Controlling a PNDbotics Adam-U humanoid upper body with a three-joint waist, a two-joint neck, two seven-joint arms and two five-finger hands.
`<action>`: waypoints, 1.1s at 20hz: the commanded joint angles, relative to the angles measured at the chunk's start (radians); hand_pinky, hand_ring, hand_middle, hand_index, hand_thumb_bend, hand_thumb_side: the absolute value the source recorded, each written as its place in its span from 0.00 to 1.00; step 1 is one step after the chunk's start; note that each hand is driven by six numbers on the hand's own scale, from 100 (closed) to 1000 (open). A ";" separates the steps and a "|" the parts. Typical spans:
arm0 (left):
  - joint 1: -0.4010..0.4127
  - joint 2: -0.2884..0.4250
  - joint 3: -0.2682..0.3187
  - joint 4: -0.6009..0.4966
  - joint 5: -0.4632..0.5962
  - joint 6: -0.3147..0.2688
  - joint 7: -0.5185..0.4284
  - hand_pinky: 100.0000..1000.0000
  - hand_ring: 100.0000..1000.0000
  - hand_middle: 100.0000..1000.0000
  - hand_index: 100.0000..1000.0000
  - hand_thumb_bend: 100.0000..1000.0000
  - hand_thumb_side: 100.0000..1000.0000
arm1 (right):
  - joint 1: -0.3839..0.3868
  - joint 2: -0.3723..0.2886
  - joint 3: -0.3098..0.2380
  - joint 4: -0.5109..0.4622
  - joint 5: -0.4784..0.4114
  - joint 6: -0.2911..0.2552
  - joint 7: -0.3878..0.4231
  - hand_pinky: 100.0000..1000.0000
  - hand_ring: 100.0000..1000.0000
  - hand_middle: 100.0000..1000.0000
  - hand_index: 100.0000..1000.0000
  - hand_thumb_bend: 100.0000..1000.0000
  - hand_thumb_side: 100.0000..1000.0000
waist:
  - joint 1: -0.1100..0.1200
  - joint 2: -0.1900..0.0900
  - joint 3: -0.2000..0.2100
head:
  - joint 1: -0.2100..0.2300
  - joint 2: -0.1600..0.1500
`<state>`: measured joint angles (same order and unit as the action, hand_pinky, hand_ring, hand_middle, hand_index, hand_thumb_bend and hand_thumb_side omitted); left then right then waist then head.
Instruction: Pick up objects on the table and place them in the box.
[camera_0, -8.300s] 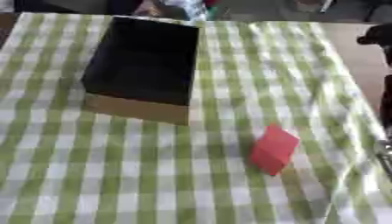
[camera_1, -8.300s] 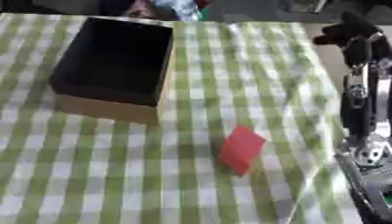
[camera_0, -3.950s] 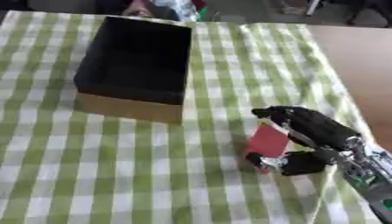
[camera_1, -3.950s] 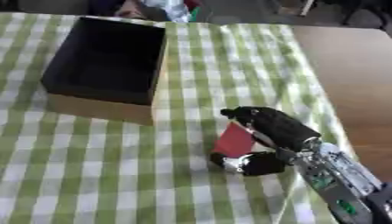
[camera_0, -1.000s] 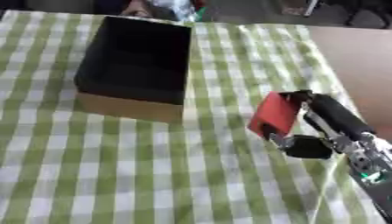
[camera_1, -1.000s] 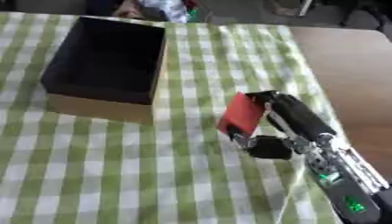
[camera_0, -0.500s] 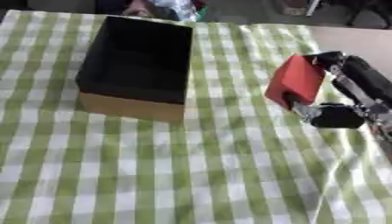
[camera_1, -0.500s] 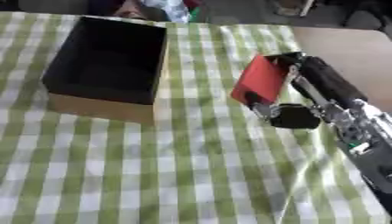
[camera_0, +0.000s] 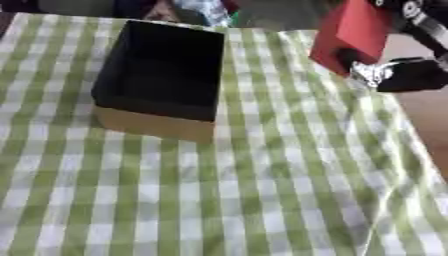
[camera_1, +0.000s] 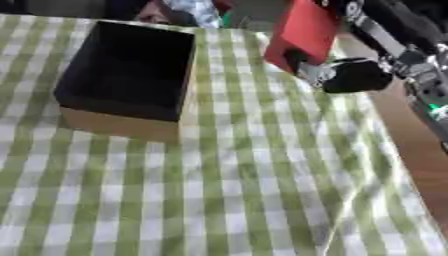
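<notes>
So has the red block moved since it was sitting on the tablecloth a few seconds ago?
Yes. The right hand has lifted the red block up and away from the robot; it now hangs level with the far end of the box.

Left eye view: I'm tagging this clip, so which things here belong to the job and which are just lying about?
Part of the job:
- red block, held up off the table in the right hand
- box, open and dark inside, on the checked cloth

Just lying about:
- checked cloth covering the table
- blurred coloured items at the far edge behind the box, too unclear to name
</notes>
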<state>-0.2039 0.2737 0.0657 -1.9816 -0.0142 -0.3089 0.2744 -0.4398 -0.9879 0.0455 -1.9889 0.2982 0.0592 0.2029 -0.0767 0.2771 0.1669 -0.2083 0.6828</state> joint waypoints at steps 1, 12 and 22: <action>-0.015 0.018 -0.005 -0.018 0.007 -0.002 -0.009 0.79 0.49 0.64 0.70 0.10 0.73 | -0.079 -0.057 0.022 -0.011 -0.046 0.023 0.054 0.67 0.60 0.43 0.73 0.00 0.54 | -0.006 -0.015 0.005 | -0.013 -0.014; -0.040 0.010 -0.022 -0.018 0.026 -0.006 -0.030 0.79 0.49 0.64 0.70 0.10 0.73 | -0.396 0.062 0.151 0.048 -0.106 0.196 0.201 0.67 0.57 0.41 0.71 0.00 0.52 | -0.005 0.009 0.050 | -0.060 -0.042; -0.069 0.002 -0.041 -0.018 0.046 -0.012 -0.050 0.79 0.49 0.64 0.70 0.10 0.73 | -0.598 0.254 0.249 0.375 -0.022 0.132 0.205 0.68 0.56 0.40 0.70 0.00 0.52 | -0.009 0.030 0.090 | -0.126 -0.055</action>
<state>-0.2612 0.2717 0.0281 -1.9816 0.0237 -0.3192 0.2314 -1.0148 -0.7393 0.2960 -1.6463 0.2648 0.2035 0.4096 -0.0767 0.3122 0.2574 -0.3230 0.6370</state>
